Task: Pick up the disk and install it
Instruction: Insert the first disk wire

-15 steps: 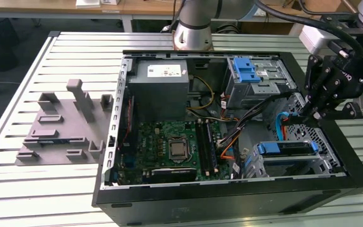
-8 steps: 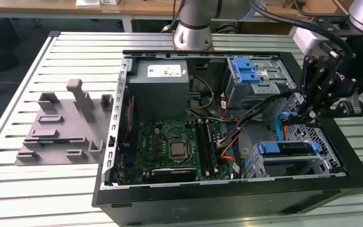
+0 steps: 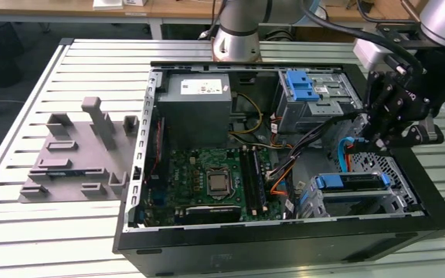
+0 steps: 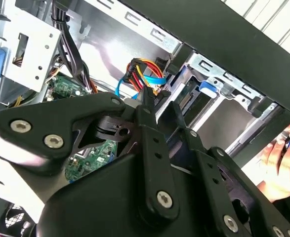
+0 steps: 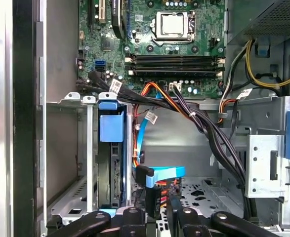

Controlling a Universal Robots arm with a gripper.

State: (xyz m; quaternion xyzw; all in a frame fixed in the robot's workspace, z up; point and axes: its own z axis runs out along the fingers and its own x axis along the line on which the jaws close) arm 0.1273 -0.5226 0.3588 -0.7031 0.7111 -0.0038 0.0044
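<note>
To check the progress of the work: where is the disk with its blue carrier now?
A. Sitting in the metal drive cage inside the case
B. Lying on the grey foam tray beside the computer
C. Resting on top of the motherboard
A: the disk stands in the metal drive cage inside the case, its blue carrier at the cage's opening, also seen in the exterior view.

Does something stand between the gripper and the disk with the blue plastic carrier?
Yes: a flat blue cable with a black plug lies just before the black gripper, beside the silver cage holding the disk.
</note>
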